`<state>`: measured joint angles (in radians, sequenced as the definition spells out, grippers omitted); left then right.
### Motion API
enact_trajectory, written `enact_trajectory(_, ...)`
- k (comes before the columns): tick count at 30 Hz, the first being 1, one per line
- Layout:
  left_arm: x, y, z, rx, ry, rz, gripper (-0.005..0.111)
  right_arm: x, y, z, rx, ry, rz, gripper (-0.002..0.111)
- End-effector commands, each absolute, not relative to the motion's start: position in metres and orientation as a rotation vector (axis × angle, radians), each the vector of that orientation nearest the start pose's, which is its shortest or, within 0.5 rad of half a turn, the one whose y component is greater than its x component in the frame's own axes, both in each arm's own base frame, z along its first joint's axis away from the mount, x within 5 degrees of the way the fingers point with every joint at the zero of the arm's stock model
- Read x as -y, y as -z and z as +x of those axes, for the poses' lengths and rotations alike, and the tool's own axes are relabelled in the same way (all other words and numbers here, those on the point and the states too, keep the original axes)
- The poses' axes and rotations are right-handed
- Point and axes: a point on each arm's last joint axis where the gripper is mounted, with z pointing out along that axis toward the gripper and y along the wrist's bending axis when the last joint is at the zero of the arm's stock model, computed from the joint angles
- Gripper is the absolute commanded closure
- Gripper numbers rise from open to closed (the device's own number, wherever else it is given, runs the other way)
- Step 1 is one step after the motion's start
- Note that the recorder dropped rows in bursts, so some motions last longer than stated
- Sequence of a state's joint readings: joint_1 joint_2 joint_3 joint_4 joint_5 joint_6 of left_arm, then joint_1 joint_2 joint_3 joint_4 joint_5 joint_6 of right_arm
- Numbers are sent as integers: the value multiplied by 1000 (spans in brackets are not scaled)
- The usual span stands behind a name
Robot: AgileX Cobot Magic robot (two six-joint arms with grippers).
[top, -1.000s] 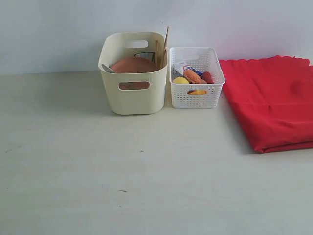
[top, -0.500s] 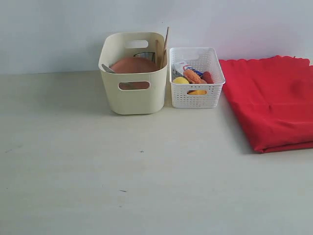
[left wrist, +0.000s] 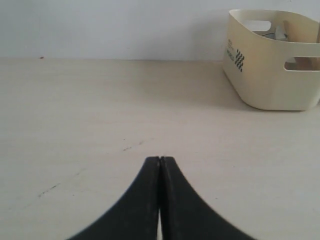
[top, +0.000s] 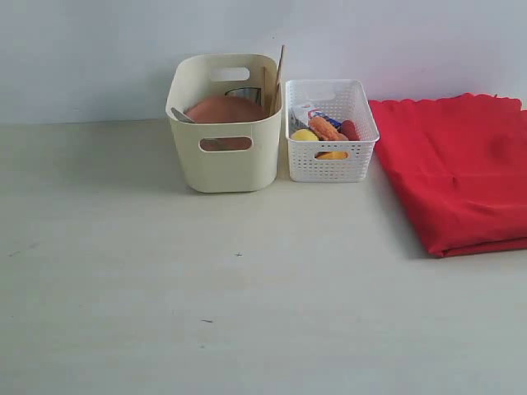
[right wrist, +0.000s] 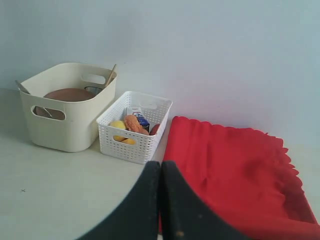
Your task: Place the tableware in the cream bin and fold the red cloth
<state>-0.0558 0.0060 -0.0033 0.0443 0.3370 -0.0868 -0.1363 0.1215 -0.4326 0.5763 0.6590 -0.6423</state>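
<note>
The cream bin (top: 224,123) stands at the back of the table and holds the round brown plate (top: 224,109), a steel cup (top: 244,94), wooden chopsticks (top: 279,70) leaning at its right corner and a utensil handle (top: 181,115) at its left. The bowl is hidden. The red cloth (top: 461,169) lies folded flat at the right. Neither arm shows in the exterior view. My left gripper (left wrist: 159,159) is shut and empty above bare table, left of the cream bin (left wrist: 272,60). My right gripper (right wrist: 160,163) is shut and empty near the red cloth (right wrist: 235,165).
A white perforated basket (top: 331,132) with a lemon, a milk carton and other food stands just right of the cream bin. The pale table (top: 206,288) stretches wide in front of both bins. A pale wall closes the back.
</note>
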Motion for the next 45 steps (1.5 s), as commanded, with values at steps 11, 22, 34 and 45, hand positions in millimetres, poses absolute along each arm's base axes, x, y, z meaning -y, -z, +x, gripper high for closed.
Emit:
enact_trajectory(11,-1,-181,53,-1836,31,-48,107,-26,-296,35,-1718,-76,-280,108)
enact_trajectory(22,-1,-181,53,-1836,29,-47,107,-26,-296,35,-1718,-76,-280,108)
enact_trajectory(34,-1,-181,53,-1836,29,-47,107,-26,-296,35,-1718,-76,-280,108)
enact_trajectory(45,-1,-181,53,-1837,28,-45,107,-26,-296,35,-1718,-73,-284,108)
